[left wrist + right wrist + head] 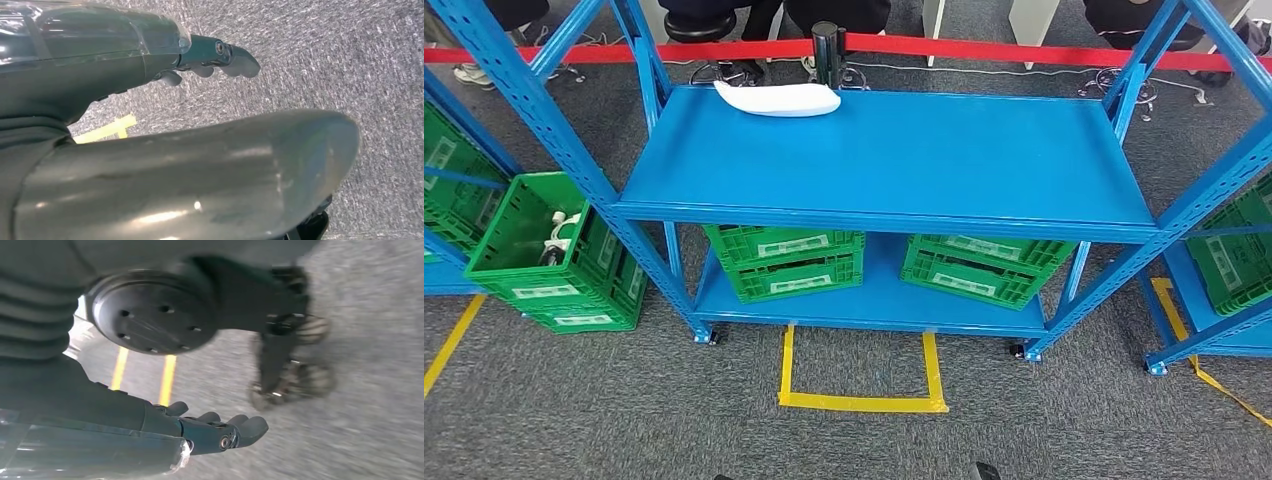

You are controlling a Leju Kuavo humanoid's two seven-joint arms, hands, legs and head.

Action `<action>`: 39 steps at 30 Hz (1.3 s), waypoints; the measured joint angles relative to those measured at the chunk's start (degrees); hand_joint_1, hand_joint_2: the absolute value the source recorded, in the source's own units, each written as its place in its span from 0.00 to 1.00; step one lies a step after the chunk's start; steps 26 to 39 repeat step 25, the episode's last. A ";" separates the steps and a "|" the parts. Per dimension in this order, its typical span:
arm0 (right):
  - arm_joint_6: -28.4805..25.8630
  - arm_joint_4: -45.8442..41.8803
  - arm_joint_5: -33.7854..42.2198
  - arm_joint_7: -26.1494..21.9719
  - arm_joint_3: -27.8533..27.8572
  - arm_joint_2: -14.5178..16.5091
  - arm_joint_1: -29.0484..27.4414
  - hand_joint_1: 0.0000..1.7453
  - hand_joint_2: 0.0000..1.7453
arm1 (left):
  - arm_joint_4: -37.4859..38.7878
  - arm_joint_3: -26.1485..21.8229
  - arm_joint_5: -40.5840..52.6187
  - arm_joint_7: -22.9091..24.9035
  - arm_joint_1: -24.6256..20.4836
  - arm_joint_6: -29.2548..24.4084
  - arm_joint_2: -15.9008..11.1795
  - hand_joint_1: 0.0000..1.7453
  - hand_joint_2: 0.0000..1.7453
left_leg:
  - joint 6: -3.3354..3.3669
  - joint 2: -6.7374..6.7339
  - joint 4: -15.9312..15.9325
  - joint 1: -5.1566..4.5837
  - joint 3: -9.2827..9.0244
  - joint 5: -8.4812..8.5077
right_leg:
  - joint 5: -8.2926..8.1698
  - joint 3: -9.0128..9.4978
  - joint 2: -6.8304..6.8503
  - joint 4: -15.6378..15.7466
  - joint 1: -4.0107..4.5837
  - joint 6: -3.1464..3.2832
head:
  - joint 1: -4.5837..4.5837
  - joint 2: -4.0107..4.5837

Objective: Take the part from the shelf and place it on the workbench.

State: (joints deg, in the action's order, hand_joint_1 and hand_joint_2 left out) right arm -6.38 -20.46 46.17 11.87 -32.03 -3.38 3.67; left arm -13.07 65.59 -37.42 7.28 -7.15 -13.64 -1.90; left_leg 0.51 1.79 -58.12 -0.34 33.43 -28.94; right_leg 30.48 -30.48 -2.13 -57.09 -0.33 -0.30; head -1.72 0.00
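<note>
Fingers [235,60] of the left hand [200,57] extended, slightly spread, clamped on nothing, hanging above grey carpet [325,60] with a strip of yellow tape [107,129] below. Fingers [240,427] of the right hand [210,432] likewise stretched out side by side, a little apart, empty, over blurred carpet crossed by two yellow lines [167,377]. White part [779,98], long and curved, lying flat on the top shelf [894,160] of the blue rack [1124,250], close to the far edge and toward the far-left corner, untouched by either hand. Just behind it, beyond the far edge, a black post [826,50] carrying a red barrier tape [1024,50] stretched across. On the lower shelf, two stacked green crates [786,260] toward the left end and two stacked, tilted green crates [984,268] toward the right end. Left of the rack, another green crate [549,255], upright on top of a second one, with white and dark pieces inside, too small to identify. More green crates [1234,255] on the neighbouring rack at right. On the floor in front, yellow tape forming an open-topped square [859,400]. Legs and shoes of persons [724,20] beyond the barrier.
</note>
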 joint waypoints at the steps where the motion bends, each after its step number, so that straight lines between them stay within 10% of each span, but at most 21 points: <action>1: 0.13 0.59 0.24 0.76 -0.24 0.26 0.10 0.00 0.25 | 0.00 0.00 0.10 0.10 -0.02 0.00 0.00 0.00 0.00 | -0.04 -0.02 0.00 0.00 0.00 -0.03 | 0.02 0.00 -0.03 0.01 0.00 0.01 | -0.02 0.00; 2: 0.25 1.13 0.39 1.25 -0.48 0.50 0.21 0.00 0.00 | 0.00 0.00 0.20 0.18 -0.03 0.00 0.00 0.00 0.00 | -0.07 -0.04 0.00 -0.01 0.00 -0.05 | 0.03 0.01 -0.05 0.02 -0.01 0.02 | -0.04 0.00; 39: -1.76 5.20 0.70 -1.99 -3.46 1.42 1.23 0.00 0.00 | 0.00 0.00 0.26 0.10 -0.09 0.09 -0.04 0.00 0.00 | -0.01 0.00 -0.06 -0.27 -0.04 -0.14 | -0.02 0.21 -0.07 0.31 -0.22 -0.09 | -0.10 0.00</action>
